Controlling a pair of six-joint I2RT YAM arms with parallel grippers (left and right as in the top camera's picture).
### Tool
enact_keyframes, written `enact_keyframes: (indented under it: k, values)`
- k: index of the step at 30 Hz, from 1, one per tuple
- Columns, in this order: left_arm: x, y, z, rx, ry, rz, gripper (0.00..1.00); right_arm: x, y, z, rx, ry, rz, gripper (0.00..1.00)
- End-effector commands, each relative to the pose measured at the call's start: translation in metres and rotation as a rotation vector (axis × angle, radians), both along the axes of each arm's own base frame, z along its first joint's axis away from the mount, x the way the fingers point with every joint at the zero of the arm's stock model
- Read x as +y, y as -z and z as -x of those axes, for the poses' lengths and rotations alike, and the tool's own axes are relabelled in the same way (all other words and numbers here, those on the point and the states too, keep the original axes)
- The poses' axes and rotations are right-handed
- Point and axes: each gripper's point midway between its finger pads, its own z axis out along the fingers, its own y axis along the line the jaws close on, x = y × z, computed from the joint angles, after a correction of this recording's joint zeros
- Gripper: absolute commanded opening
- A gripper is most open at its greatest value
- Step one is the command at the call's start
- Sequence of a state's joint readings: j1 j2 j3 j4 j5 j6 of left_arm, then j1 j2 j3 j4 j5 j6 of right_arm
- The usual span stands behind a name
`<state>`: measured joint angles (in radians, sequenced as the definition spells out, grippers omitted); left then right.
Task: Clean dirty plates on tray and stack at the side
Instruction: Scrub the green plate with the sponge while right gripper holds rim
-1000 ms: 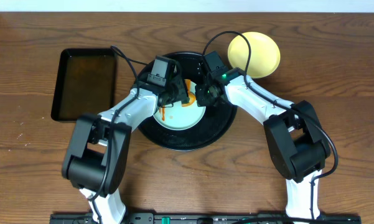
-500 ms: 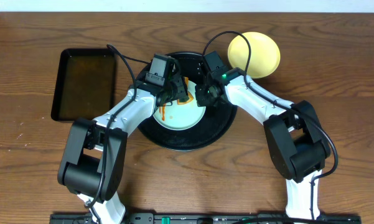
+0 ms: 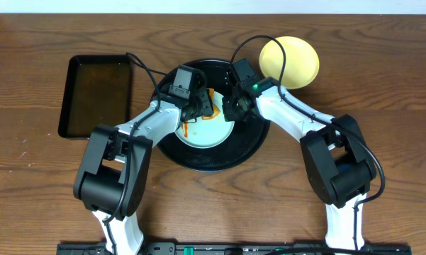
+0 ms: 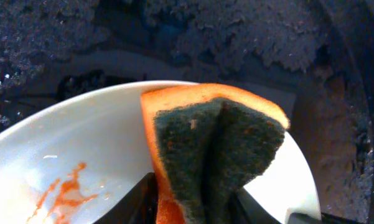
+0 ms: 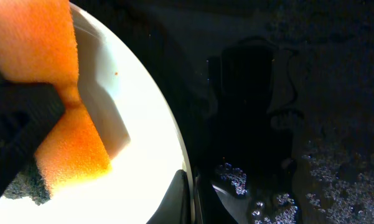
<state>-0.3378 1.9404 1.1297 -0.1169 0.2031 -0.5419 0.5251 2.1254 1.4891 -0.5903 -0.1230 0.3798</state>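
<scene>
A pale mint-green plate [image 3: 209,134] lies on the round black tray [image 3: 213,161], with orange-brown sauce streaks [image 3: 186,128] on its left part. My left gripper [image 3: 200,108] is shut on an orange sponge [image 3: 210,106] with a dark green scouring face [image 4: 218,149], pressed on the plate [image 4: 81,149] near its far rim. My right gripper [image 3: 232,112] is shut on the plate's right rim [image 5: 190,193]. The pale yellow plate [image 3: 290,62] lies on the table, beyond the tray at its upper right. Only one mint plate shows.
A smaller rectangular black tray [image 3: 96,95] with brownish liquid stands to the left of the round tray. The round tray's floor is wet and speckled [image 5: 299,124]. Cables run from both wrists over the tray's back edge.
The left arm's elbow has swung left and back, and the sponge has shifted only slightly on the plate. The right arm has not moved.
</scene>
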Motion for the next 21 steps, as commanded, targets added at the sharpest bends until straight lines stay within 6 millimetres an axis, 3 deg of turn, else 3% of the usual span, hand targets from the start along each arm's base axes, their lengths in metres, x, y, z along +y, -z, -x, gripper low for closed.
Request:
enact_keyframes:
  k: [1,5,9,12,14,17,21]
  values:
    - [0.004,0.008,0.003,0.006,0.004,-0.029,0.24,-0.007,0.007,0.0,0.01,0.021,0.018,0.01]
    - [0.003,0.009,0.004,0.01,0.006,-0.027,0.08,-0.007,0.007,0.0,0.01,0.021,0.019,0.01]
    - [0.004,0.017,0.02,0.086,0.021,-0.028,0.07,-0.008,0.007,-0.001,0.007,0.023,0.024,0.01]
    - [0.035,0.032,0.044,0.187,-0.032,-0.18,0.07,-0.008,0.007,-0.001,0.007,0.023,0.024,0.01]
    - [0.046,0.033,0.048,0.203,-0.052,-0.235,0.08,-0.008,0.007,-0.001,0.007,0.023,0.024,0.01]
    - [0.047,0.02,0.048,0.185,-0.056,-0.236,0.07,-0.008,0.007,-0.001,0.007,0.023,0.024,0.01]
    - [0.039,-0.02,0.036,0.08,-0.056,-0.195,0.07,-0.008,0.007,-0.001,0.005,0.023,0.023,0.01]
